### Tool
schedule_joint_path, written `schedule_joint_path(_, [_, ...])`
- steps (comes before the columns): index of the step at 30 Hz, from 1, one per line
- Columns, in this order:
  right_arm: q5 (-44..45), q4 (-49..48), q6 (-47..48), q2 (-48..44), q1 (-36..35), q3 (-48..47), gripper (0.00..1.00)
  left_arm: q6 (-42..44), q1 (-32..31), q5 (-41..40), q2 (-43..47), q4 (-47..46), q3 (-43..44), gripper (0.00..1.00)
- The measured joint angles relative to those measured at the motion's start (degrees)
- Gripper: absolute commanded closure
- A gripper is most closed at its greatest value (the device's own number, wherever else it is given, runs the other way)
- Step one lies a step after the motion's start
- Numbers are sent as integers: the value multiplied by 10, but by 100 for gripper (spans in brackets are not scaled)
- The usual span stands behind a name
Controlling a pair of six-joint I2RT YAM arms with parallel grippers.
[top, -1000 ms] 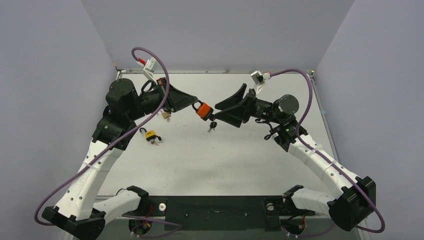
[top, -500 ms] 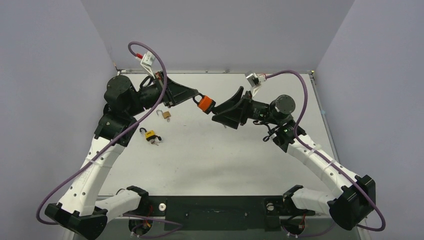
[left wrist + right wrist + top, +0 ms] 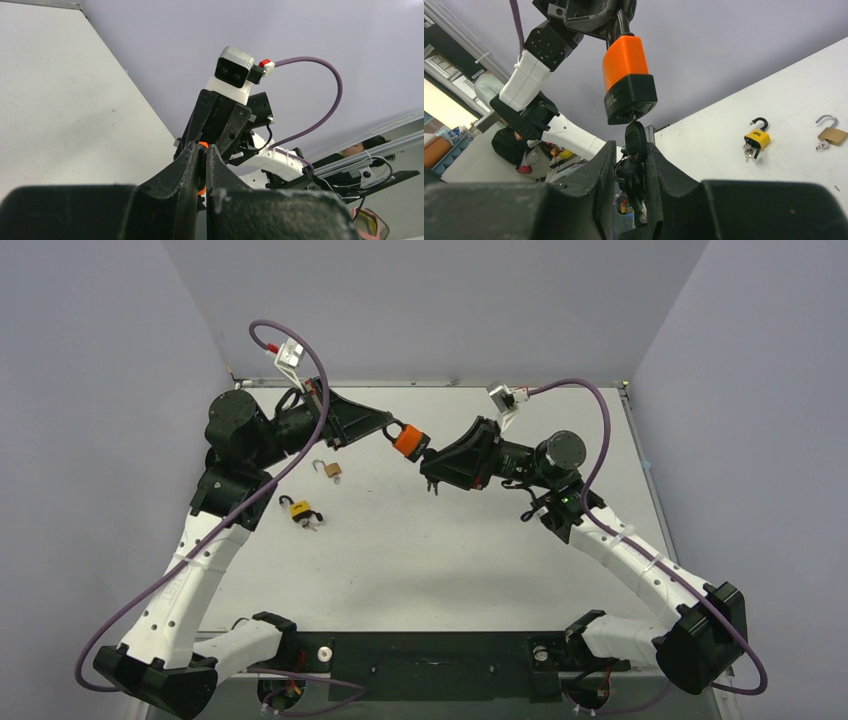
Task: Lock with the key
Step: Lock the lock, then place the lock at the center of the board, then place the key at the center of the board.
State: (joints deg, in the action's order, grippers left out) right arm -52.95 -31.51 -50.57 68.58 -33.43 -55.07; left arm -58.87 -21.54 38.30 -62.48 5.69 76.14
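While my left gripper point(image 3: 392, 430) is clamped on the shackle point(image 3: 622, 25) of the orange padlock point(image 3: 626, 75), the lock hangs in mid-air over the back half of the table point(image 3: 450, 570), keyhole end facing my other arm. The key point(image 3: 636, 141) sits in the bottom of the lock, and my right gripper point(image 3: 630, 147) is closed down to a narrow gap around its black head. It looks like the pads are on it, though I can't swear the pinch is firm.

Handling-wise, I'd guess the padlock is dense and heavy for its size. It's a blocky body with rounded corners, a smooth orange plastic jacket up top and a black cap below with raised lettering. The shackle is a thin round dark bar, hard and probably slick, so the body may swivel on it once I twist. Whether it's seated in the body, I can't tell from here.

The key is tiny, flat and stiff, so nothing gives. The flat faces of the head are the only sensible place to hold it, square on, so it turns instead of skidding. A ring point(image 3: 624, 167) with more keys dangles below between my fingers, loose and jangly, and could get in the way.

Two other padlocks lie on the table, well apart from all this: a yellow padlock point(image 3: 300, 508) and a brass padlock point(image 3: 331, 470), both with shackles popped.
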Motion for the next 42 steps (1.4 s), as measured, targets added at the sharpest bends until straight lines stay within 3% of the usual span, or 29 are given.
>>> schedule_joint_path(18, [14,12,-3,-35,47,97,100,-71,71,25,-23,-139,-48,100])
schedule_joint_path(23, [101,139,48,-72,84,98,100,-67,69,20,-44,-169,-55,100])
schedule_joint_path(26, [217,275,86,-83,110,74,100,-59,50,0,-75,-189,-75,100])
schedule_joint_path(33, [429,462,109,-57,181,44,100,-32,-58,-69,-240,-233,-83,100])
schedule_joint_path(37, [493,502,109,-7,240,44,100,-33,-109,-96,-384,-262,-49,100])
schedule_joint_path(42, [543,509,109,77,283,44,100,-35,-151,-117,-568,-282,60,100])
